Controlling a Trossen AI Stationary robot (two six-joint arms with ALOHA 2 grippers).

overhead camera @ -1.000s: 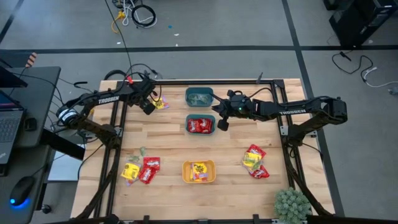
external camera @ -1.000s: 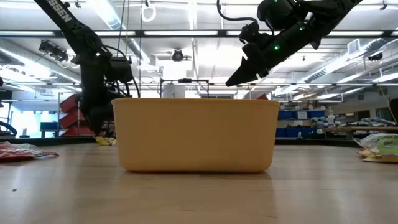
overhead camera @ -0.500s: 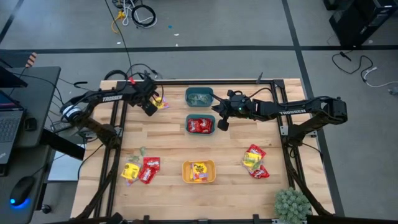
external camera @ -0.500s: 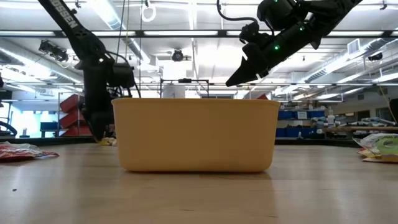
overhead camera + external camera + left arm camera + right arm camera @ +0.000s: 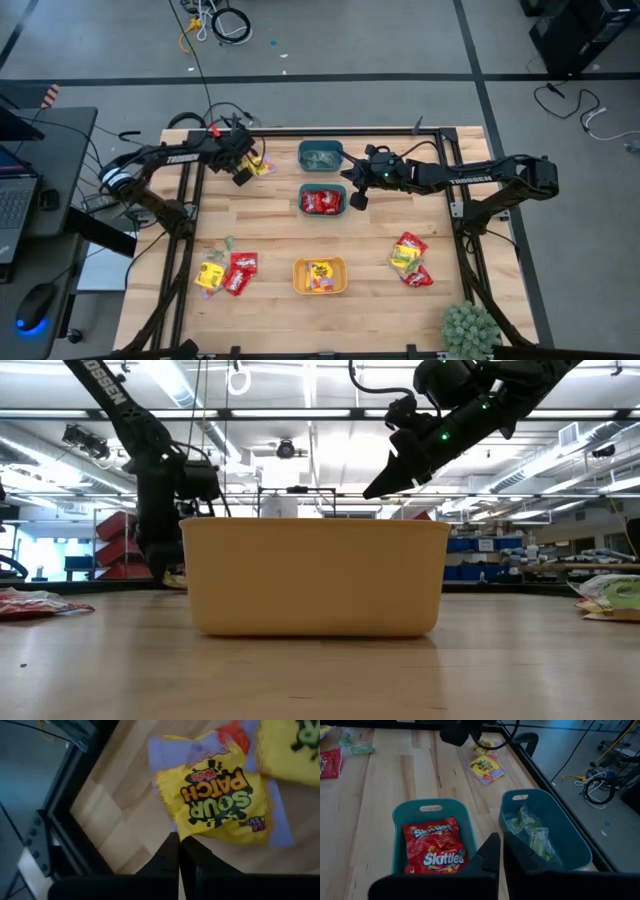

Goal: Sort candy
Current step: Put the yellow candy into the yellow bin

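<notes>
Two yellow candy packets (image 5: 220, 802) lie flat on the wood at the far left of the table (image 5: 270, 225), also in the high view (image 5: 258, 165). My left gripper (image 5: 178, 840) is down at the nearer packet's edge, shut. My right gripper (image 5: 499, 849) hangs shut above a teal bin holding red candy (image 5: 432, 847); the teal bin beside it (image 5: 545, 832) holds pale green candy. Seen from above, my right gripper (image 5: 357, 200) sits by that red-filled bin (image 5: 323, 199). My left gripper pinches the edge of the yellow packet (image 5: 186, 834) between its two fingertips, slanting down from above. The packet lies flat on the table, printed side up. The fingers hide how much wrapper is between them.
A yellow-orange bin (image 5: 320, 275) with candy stands near the front middle and fills the low view (image 5: 315, 575). Loose red and yellow candy lies in piles at front left (image 5: 225, 272) and front right (image 5: 410, 260). A small plant (image 5: 470, 328) stands at the front right corner.
My left gripper has shut at the yellow packet's edge, staying in the same place at the far left. The packet lies where it was. My right gripper has kept still above the teal bin.
</notes>
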